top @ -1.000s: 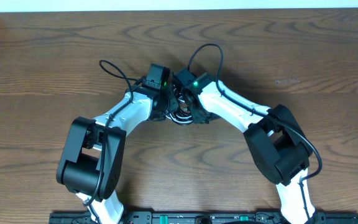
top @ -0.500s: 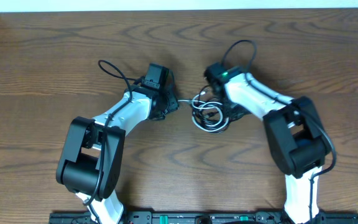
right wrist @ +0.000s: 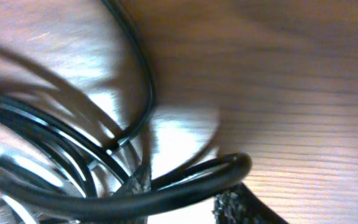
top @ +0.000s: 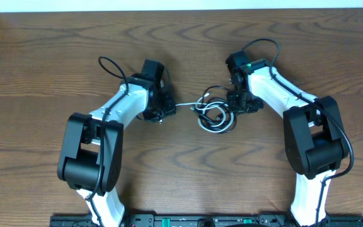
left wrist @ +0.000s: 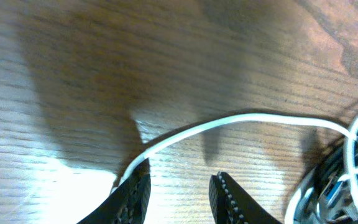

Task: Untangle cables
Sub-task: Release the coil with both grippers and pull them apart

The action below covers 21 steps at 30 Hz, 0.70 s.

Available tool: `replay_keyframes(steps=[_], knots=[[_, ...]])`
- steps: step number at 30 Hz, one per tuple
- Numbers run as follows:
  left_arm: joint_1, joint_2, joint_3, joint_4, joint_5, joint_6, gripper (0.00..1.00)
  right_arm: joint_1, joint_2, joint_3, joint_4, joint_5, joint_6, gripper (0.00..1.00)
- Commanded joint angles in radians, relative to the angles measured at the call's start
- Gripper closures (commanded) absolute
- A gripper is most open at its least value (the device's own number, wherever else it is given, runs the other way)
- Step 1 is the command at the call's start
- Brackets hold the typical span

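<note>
Cables are only partly sorted out, judging by how they lie. The left tool (left wrist: 179, 182) has its two jaws a little apart with bare desk (top: 181, 50) showing between them. The white cable (left wrist: 247, 118) meets the tip of one jaw and disappears behind it, so it looks hooked or resting against that jaw rather than pinched. From there the white cable runs clear of the desk in a shallow arc away from the tool. It ends in the bundle (top: 214, 118) of small loops lying between the two tools.

The right tool (top: 237, 104) sits just beside the far edge of that bundle. In its wrist view a strand of the black cable (right wrist: 42, 193) crosses right in front of both jaws. The jaws stand apart, but I cannot tell whether they clamp the strand or it only lies over them. Beyond it, more black loops crowd together, blurred.

What looks done: one run of white cable is drawn out straight from the heap. What is left: black and white loops overlap in one knot-like coil. The black plug ends cannot be made out, and the two cables are not yet apart on the desk.
</note>
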Motion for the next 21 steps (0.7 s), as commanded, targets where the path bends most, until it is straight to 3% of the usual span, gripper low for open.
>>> replay_keyframes(steps=[1,5,8,16,19,21], knots=[[0.027,0.01,0.059,-0.022,0.024,0.06,0.64,0.011,0.044,-0.026,0.006,-0.101,-0.056,0.69],[0.032,0.01,0.058,-0.018,0.008,0.085,0.64,0.012,0.044,-0.027,0.034,0.036,-0.056,0.64],[0.031,0.01,0.056,-0.019,-0.027,0.098,0.64,0.012,0.044,-0.029,0.092,0.045,-0.056,0.58],[0.031,0.01,0.042,-0.017,-0.105,0.108,0.64,0.008,0.044,-0.029,0.219,0.108,-0.105,0.54],[0.031,0.01,0.042,-0.014,-0.112,0.119,0.64,0.006,0.044,-0.029,0.269,0.108,-0.105,0.58],[0.031,0.01,0.042,-0.014,-0.112,0.12,0.64,0.005,0.044,-0.029,0.293,0.108,-0.105,0.71]])
